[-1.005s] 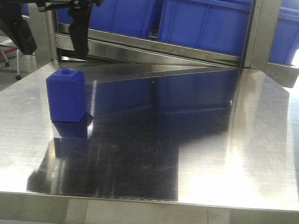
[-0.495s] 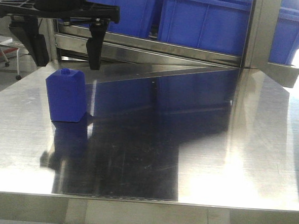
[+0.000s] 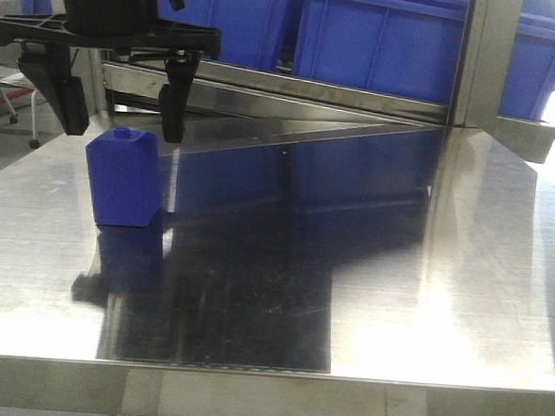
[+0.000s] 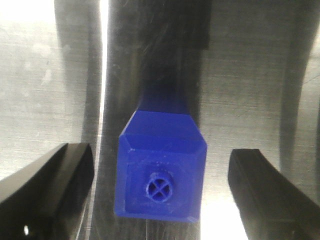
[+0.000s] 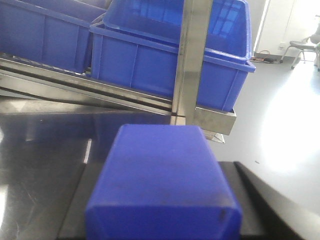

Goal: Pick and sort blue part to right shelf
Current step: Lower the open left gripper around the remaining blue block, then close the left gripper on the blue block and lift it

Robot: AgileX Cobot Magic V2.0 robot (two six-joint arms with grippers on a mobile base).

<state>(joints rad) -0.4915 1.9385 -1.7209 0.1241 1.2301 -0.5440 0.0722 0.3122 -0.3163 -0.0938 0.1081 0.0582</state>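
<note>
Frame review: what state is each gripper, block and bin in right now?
left gripper: open, flanking the studded blue block without touching.
studded blue block: upright on the table, ungripped.
right gripper: shut on the blue part.
blue part: gripped; far end hidden.
blue bins: seated behind the steel table.

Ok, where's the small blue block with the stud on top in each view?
Front: the studded block stands left on the steel table, below the open left gripper.
Left wrist: low centre, between the fingers, untouched.
Right wrist: a close blue block fills the foreground; no stud shows, so whether it is the same one cannot be told.
Shared landmark: the steel table, in all three.
</note>
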